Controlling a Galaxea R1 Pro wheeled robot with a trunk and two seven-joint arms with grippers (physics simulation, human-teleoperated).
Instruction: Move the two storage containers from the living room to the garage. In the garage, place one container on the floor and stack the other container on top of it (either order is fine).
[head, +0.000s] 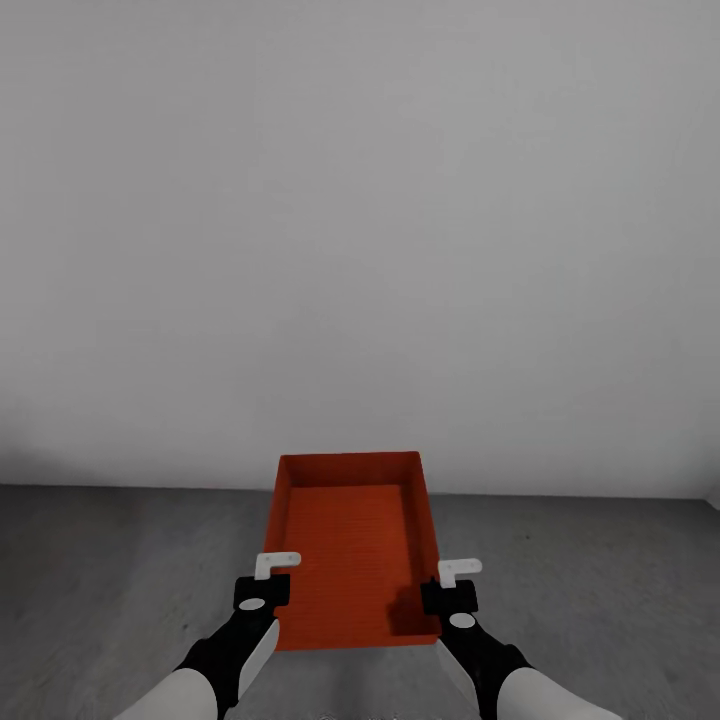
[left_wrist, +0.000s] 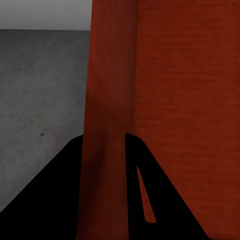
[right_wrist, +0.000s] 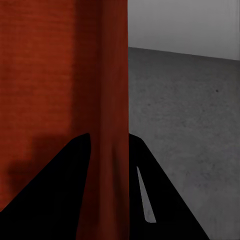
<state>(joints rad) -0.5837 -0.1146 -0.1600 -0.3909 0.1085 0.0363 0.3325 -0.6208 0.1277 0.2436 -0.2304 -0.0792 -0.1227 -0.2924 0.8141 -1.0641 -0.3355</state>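
Item: one storage container, orange-red, open-top, held above the garage floor before a plain grey wall. Left gripper clamped over its left wall, right gripper over its right. Risk: uneven release tilts or drops it. Clearance: open floor either side; wall close ahead.

Matt ribbed orange-red container, mottled concrete floor

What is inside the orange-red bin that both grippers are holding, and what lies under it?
The storage container is empty inside; its ribbed bottom shows, with a shadow by the right gripper. Grey concrete floor surrounds it; what lies directly under it is covered.
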